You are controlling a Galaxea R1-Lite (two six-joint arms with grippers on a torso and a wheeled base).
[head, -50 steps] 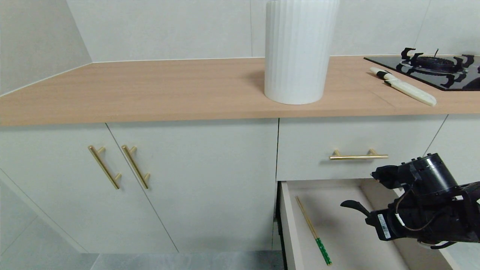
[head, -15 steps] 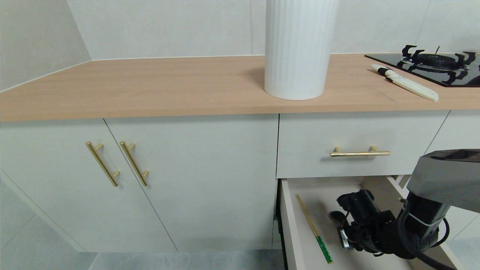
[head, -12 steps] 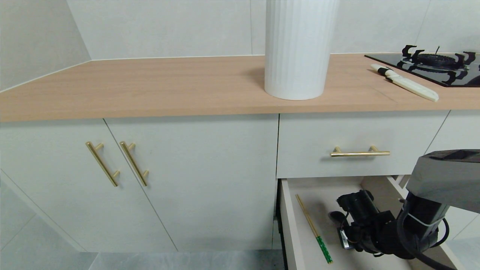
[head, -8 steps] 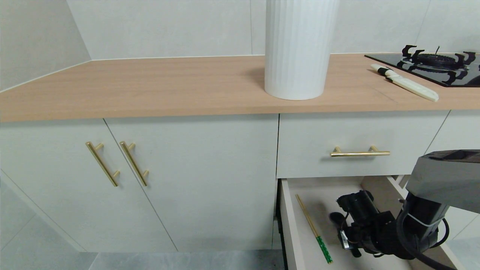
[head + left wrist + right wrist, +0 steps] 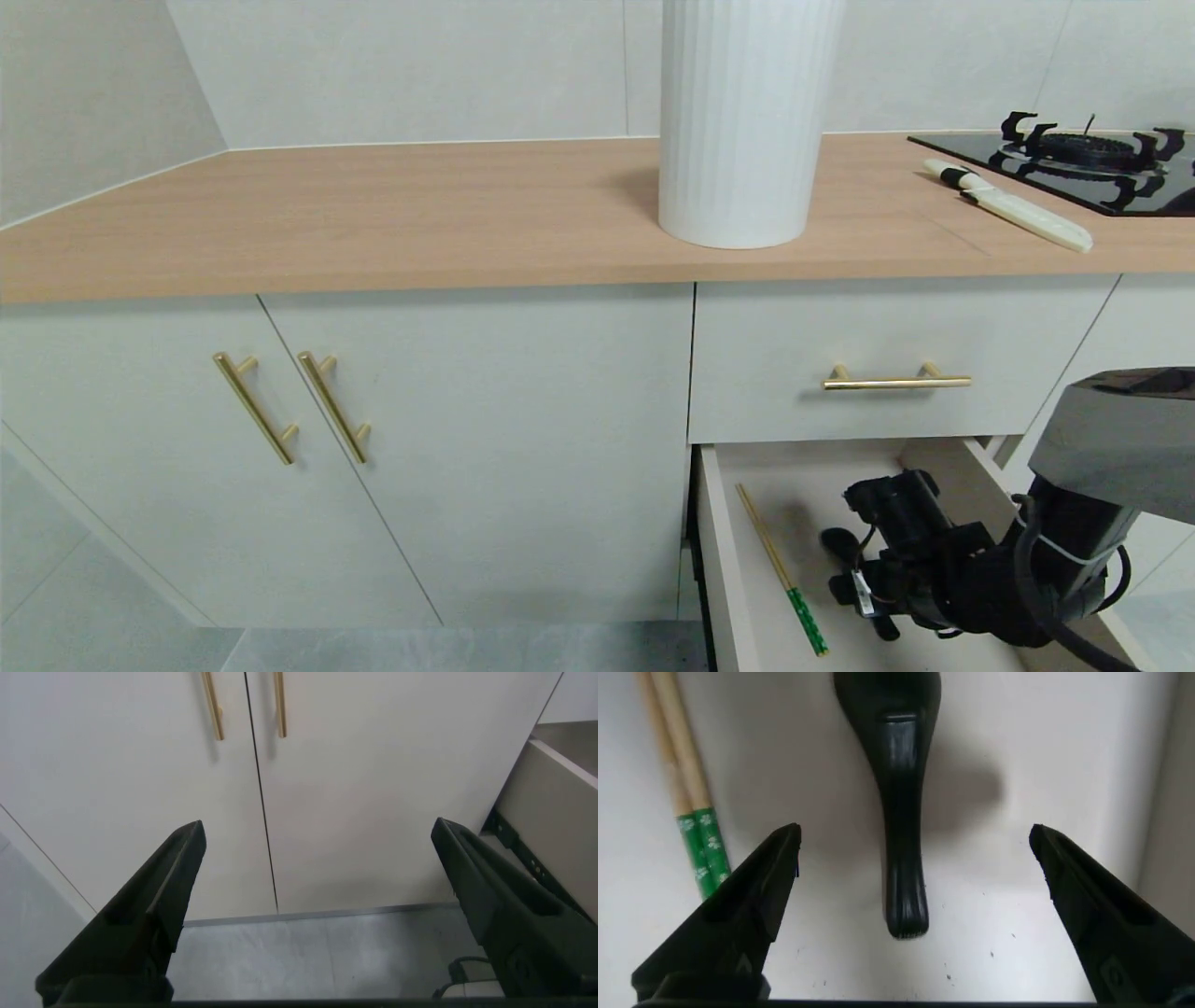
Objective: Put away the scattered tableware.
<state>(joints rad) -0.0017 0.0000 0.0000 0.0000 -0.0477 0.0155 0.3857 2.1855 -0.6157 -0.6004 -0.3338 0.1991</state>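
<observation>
Two chopsticks beside spoon, vase, knife

Soft, even light; the spoon throws a faint shadow beside it on the pale drawer floor

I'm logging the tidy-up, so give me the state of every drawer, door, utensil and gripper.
Lower white drawer: pulled open.
Upper white drawer, brass handle: shut.
Two white cabinet doors: shut.
Black spoon: lying in the lower drawer, ungripped.
Green-tipped wooden chopsticks: lying in the lower drawer.
White-bladed knife: lying on the countertop.
Right gripper: open, over the spoon.
Left gripper: open, empty.
</observation>
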